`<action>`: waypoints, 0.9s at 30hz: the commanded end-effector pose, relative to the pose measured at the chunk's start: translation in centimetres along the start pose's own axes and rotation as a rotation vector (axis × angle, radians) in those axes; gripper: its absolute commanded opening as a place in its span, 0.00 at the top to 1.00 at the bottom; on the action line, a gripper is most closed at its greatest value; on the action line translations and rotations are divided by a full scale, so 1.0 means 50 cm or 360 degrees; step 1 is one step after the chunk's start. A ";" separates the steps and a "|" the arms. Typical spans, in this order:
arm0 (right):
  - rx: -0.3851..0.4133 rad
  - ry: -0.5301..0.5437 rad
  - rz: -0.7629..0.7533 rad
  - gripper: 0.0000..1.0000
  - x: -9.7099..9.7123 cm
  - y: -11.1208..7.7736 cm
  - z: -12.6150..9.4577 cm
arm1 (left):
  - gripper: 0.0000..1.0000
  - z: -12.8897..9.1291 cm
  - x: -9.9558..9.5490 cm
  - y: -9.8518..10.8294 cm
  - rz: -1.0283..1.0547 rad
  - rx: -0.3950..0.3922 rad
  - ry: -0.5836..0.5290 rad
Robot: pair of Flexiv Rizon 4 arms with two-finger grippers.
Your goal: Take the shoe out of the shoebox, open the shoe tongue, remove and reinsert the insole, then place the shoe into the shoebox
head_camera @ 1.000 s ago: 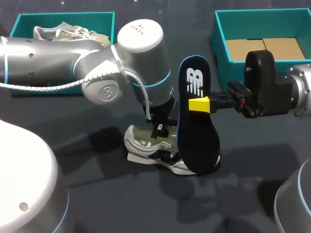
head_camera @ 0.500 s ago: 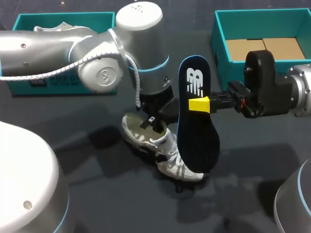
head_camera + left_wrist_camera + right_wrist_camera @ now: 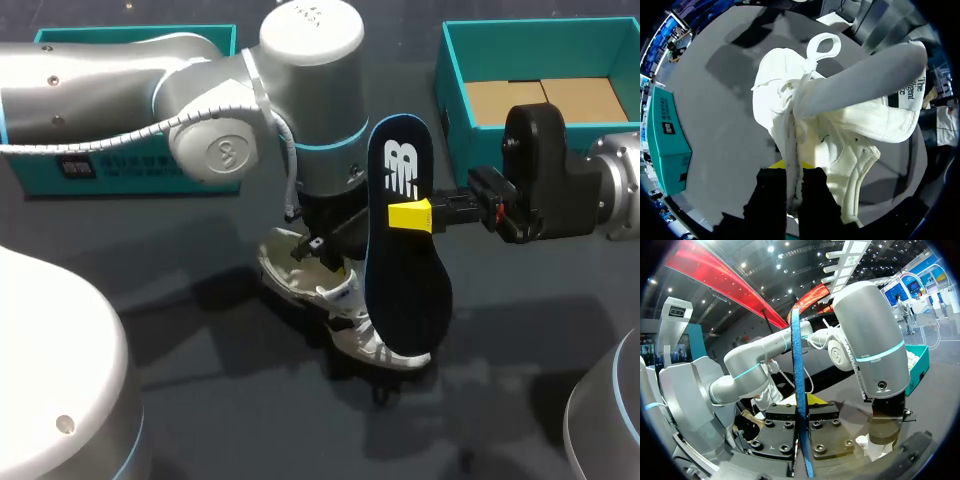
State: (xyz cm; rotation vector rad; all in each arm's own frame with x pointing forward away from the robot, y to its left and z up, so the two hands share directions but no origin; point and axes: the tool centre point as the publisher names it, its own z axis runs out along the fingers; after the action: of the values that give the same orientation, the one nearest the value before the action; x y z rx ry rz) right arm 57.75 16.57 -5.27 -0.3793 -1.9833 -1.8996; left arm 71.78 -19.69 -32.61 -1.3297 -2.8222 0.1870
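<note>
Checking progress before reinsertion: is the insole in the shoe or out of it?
Out. The right gripper holds the insole upright, its whole length showing, beside the shoe.

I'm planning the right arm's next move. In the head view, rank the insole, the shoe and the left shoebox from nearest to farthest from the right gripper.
1. insole: clamped upright in the jaws of the right gripper.
2. shoe: just below the gripper, on its left.
3. left shoebox: at the table's far left.
</note>
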 end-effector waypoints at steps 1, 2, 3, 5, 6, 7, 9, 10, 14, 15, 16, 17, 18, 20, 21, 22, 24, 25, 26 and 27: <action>-0.0001 -0.0002 0.0001 1.00 0.000 -0.001 0.004 | 1.00 -0.057 0.012 0.020 0.0549 0.0055 -0.0033; -0.0001 -0.0002 0.0001 1.00 0.000 -0.001 0.004 | 1.00 -0.067 0.010 0.022 0.0536 0.0002 -0.0092; -0.0001 -0.0002 0.0001 1.00 0.000 -0.001 0.004 | 1.00 -0.067 0.010 0.022 0.0536 0.0002 -0.0092; -0.0001 -0.0002 0.0001 1.00 0.000 -0.001 0.004 | 1.00 -0.067 0.010 0.022 0.0536 0.0002 -0.0092; -0.0001 -0.0002 0.0001 1.00 0.000 -0.001 0.004 | 1.00 -0.067 0.010 0.022 0.0536 0.0002 -0.0092; -0.0001 -0.0002 0.0001 1.00 0.000 -0.001 0.004 | 1.00 -0.067 0.010 0.022 0.0536 0.0002 -0.0092; -0.0001 -0.0002 0.0001 1.00 0.000 -0.001 0.004 | 1.00 -0.067 0.010 0.022 0.0536 0.0002 -0.0092; -0.0001 -0.0002 0.0001 1.00 0.000 -0.001 0.004 | 1.00 -0.067 0.010 0.022 0.0536 0.0002 -0.0092; -0.0001 -0.0002 0.0001 1.00 0.000 -0.001 0.004 | 1.00 -0.069 0.014 0.019 0.0622 0.0007 -0.0113; -0.0001 -0.0002 0.0001 1.00 0.000 -0.001 0.004 | 1.00 -0.071 0.015 0.017 0.0655 0.0005 -0.0118; -0.0001 -0.0002 0.0001 1.00 0.000 -0.001 0.004 | 1.00 -0.072 0.016 0.016 0.0726 0.0023 -0.0114; -0.0001 -0.0002 0.0001 1.00 0.000 -0.001 0.004 | 1.00 -0.072 0.017 0.015 0.0762 0.0029 -0.0121; -0.0001 -0.0002 0.0001 1.00 0.000 -0.001 0.004 | 1.00 -0.072 0.018 0.014 0.0791 0.0011 -0.0125; -0.0001 -0.0002 0.0001 1.00 0.000 -0.001 0.004 | 1.00 -0.071 0.020 0.012 0.0870 0.0053 -0.0120; -0.0001 -0.0002 0.0001 1.00 0.000 -0.001 0.004 | 1.00 -0.070 0.021 0.011 0.0905 0.0053 -0.0123; -0.0001 -0.0002 0.0001 1.00 0.000 -0.001 0.004 | 1.00 -0.069 0.023 0.009 0.0946 0.0059 -0.0136; -0.0001 -0.0002 0.0001 1.00 0.000 -0.001 0.004 | 1.00 -0.068 0.025 0.006 0.1010 0.0093 -0.0125; -0.0001 -0.0002 0.0001 1.00 0.000 -0.001 0.004 | 1.00 -0.066 0.025 0.004 0.1008 0.0083 -0.0128; -0.0001 -0.0002 0.0001 1.00 0.000 -0.001 0.004 | 1.00 -0.065 0.024 0.002 0.1028 0.0079 -0.0126; -0.0001 -0.0002 0.0001 1.00 0.000 -0.001 0.004 | 1.00 -0.063 0.024 0.000 0.1042 0.0088 -0.0120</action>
State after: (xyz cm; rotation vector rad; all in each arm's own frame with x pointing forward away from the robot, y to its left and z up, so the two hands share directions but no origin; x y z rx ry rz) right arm 57.75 16.56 -5.26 -0.3794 -1.9833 -1.8995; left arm 71.33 -18.61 -29.43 -2.2041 -2.3070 0.3088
